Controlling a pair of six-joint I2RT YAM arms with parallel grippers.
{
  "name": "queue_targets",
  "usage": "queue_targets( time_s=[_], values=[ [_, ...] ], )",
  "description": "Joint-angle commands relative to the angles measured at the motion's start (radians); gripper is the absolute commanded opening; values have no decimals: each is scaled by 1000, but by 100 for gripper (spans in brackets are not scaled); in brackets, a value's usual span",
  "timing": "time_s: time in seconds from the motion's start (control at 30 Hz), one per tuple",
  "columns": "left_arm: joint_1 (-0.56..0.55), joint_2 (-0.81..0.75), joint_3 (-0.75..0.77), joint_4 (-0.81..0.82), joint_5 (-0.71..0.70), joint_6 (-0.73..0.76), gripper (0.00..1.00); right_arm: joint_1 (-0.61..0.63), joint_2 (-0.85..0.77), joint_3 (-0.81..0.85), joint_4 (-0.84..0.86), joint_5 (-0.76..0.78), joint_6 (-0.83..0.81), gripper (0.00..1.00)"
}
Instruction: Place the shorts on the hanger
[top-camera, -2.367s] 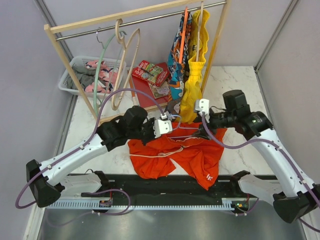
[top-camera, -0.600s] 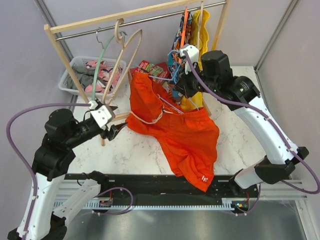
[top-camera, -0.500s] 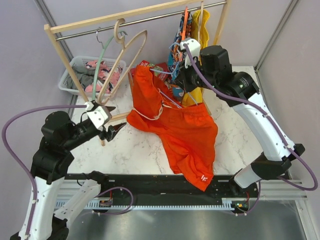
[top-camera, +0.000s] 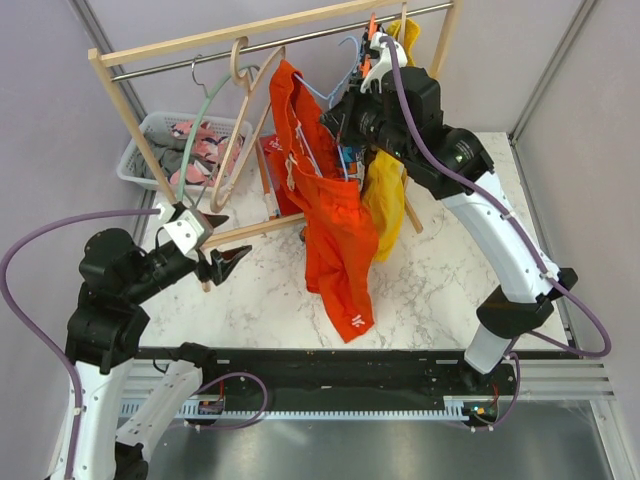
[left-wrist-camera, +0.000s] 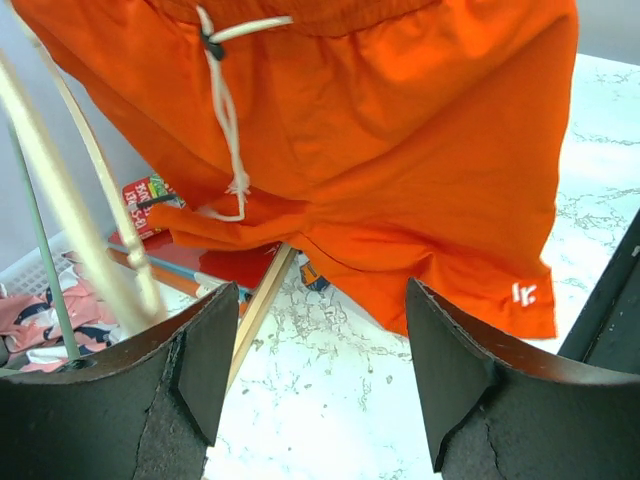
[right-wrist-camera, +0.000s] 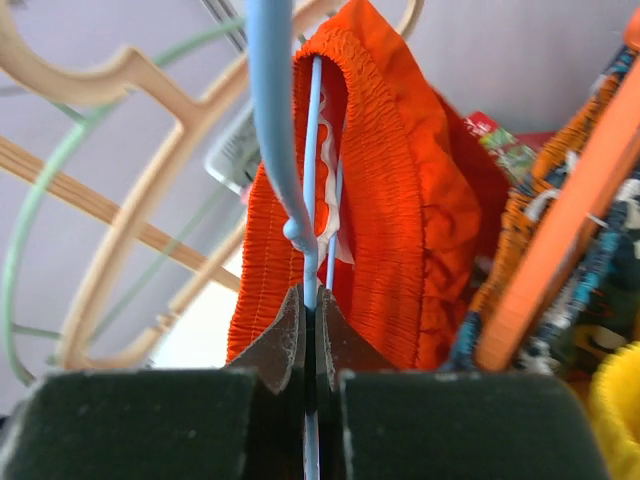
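My left arm (top-camera: 100, 300), lower left of frame, and right arm (top-camera: 505, 235), right side: white link shells, black joint housings. A purple cable (top-camera: 75, 219) loops off each. White camera block (top-camera: 183, 232) at each wrist. My jaws: matte black wedges, rough faces.

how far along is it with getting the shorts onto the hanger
Done, it seems: the shorts hang from the hanger, waistband looped over it. In hand: the right gripper is shut on the hanger, holding it up by the rail; the left gripper is open, empty. Left: probably hooking it on the rail and releasing; whether the hook is seated I cannot tell.
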Motion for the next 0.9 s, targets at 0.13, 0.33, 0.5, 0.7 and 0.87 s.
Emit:
queue_targets(
  time_s=[0.13, 0.33, 0.5, 0.7, 0.87],
  values=[
    [24, -31, -6, 41, 40, -60, 74, 29, 61, 81, 167, 180, 136, 0],
    [30, -37, -14, 39, 42, -61, 74, 26, 73, 31, 307, 249, 46, 0],
    [32, -57, -37, 38, 39, -60, 74, 14, 73, 7, 396, 283, 12, 0],
    [32, -71, -55, 30, 34, -57, 75, -3, 85, -5, 434, 286, -5, 0],
    [30, -77, -60, 26, 26, -51, 75, -15, 111, -26, 456, 286, -6, 0]
  ],
)
